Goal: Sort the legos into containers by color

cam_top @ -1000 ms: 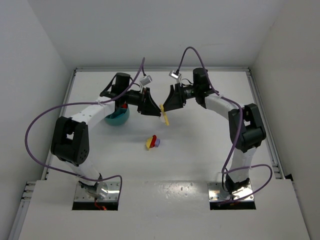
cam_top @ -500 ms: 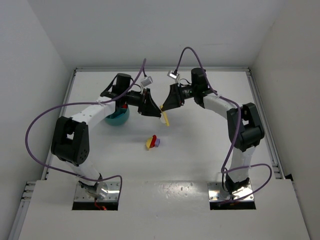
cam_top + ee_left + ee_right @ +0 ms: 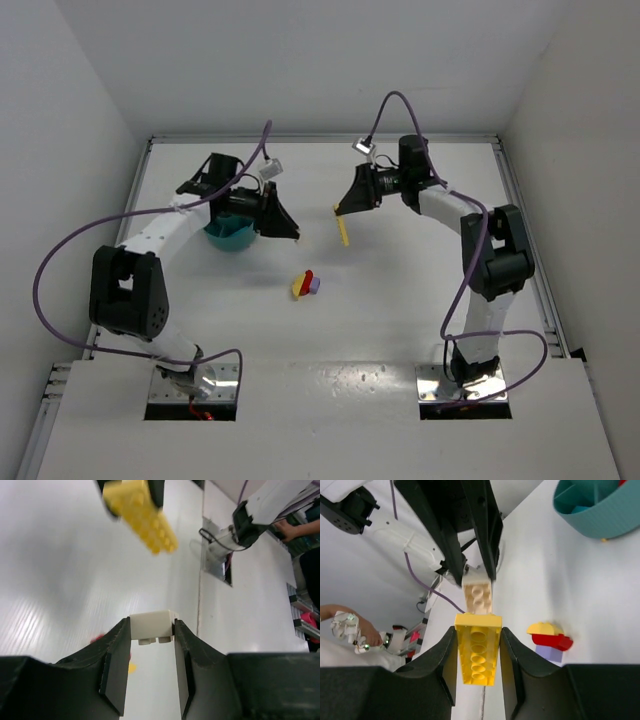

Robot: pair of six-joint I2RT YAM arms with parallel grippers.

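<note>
The left arm runs up the left side of the desk [image 3: 400, 300] and bends at the far end. Its forearm crosses over the teal bowl [image 3: 600, 524], and its left pincer [image 3: 292, 232] points toward the middle. The pincer is clamped on a cream brick [image 3: 151, 626], a short block pinched by its two side faces, with its studs showing in the left wrist view. The brick is in the air, above the desk, just right of the bowl.

The right arm rises from its base, folds at the elbow near the right edge and stretches leftward. Its right pincer [image 3: 342, 210] faces the left one. It is clamped on a yellow bar [image 3: 477, 652], a long studded brick gripped by its long sides. The free end of the bar sticks out past the fingertips and slopes down toward the desk. The bar is also off the desk.

The two pincers face each other across a gap, with the cream brick and the yellow bar near one another but apart.

On the desk between the arms, nearer the bases, sits a small pile of bricks [image 3: 306, 284]: a yellow piece, a red one and a lilac one, touching. The bowl stands at the far left, and its inner dividers show in the right wrist view.
</note>
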